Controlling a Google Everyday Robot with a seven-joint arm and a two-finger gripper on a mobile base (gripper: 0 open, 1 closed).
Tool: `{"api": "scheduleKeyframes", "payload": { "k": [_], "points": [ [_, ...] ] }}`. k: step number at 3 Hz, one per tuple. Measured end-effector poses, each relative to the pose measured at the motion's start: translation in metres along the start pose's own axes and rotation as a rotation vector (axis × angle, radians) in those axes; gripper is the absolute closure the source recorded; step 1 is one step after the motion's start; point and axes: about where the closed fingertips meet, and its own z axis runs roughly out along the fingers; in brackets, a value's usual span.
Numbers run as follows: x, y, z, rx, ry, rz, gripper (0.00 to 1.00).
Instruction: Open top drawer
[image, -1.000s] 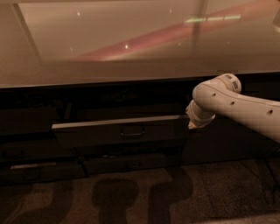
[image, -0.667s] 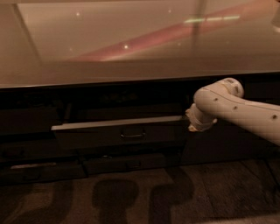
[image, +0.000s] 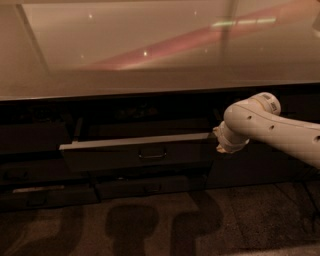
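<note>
**Item: top drawer (image: 140, 156), part-open.**

- Location: below the front edge of the bench (image: 150, 75), left of centre in the camera view. It stands proud of the dark cabinet face, and its pale top edge shows as a strip from the left end to the right. A shorter drawer front (image: 145, 189) sits shut beneath it.
- Handle (image: 152, 153): small rectangular pull at the middle of the front, with nothing on it.
- Orientation: the front faces out from the cabinet, toward the floor (image: 210, 225) side of the room. Its long axis runs left to right along the bench edge, level, though in this view it rises slightly toward the right. Its travel is at right angles to that axis, outward.

**Item: my pincer (image: 223, 144).**

- Location: at the end of my pale arm (image: 280, 130), just beside the right end of the drawer front and well apart from the handle.
- State: I cannot tell how far open it is. I also cannot tell whether it touches or holds the drawer's end, since that spot is dark.

**Change noted.**

- Over the last second the drawer front has shifted slightly outward.
- My arm has drifted a little to the right and downward.

**Reading.**

- The pull appears still under way and the drawer is already out some way, so I judge the task largely done.
- A longer stroke may remain if full extension is wanted.
</note>
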Motion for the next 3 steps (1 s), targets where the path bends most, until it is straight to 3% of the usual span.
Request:
{"api": "scheduleKeyframes", "payload": {
  "k": [3],
  "points": [
    [-0.0001, 0.0085, -0.0025, 0.002, -0.004, -0.008, 1.00]
  ]
}}
